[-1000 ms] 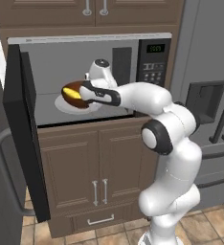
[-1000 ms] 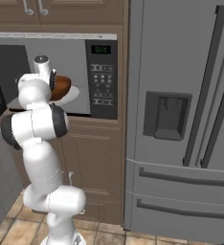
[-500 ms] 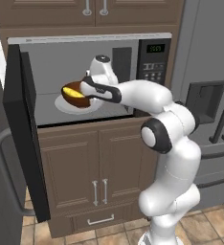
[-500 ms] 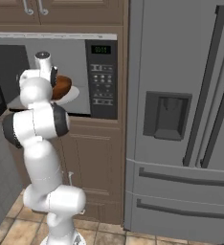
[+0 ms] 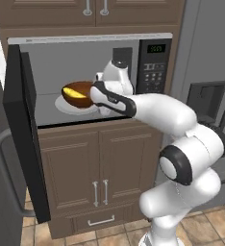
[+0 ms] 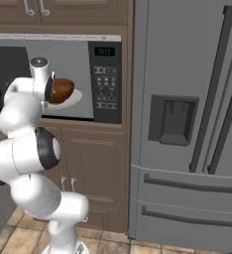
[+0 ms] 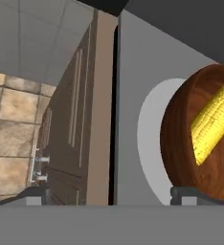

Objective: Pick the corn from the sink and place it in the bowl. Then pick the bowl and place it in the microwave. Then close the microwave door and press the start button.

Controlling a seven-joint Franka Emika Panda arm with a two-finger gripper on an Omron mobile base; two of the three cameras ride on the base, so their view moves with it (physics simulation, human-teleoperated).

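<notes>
The robot's arm (image 5: 181,149) is built of glossy white, rounded shells, swelling into bulbous segments at each bend; dark charcoal rings (image 5: 174,166) mark the joints between them, showing as black discs set into the white casing; a black band (image 5: 109,96) runs along the forearm link just behind the hand; the wrist ends in a short white cylinder capped with a grey disc (image 6: 38,62); the lowest segment widens into a smooth white pedestal (image 6: 63,213); ahead of the hand, two small dark grey finger tips (image 7: 32,195) show as flat, squared blocks, set wide apart.
</notes>
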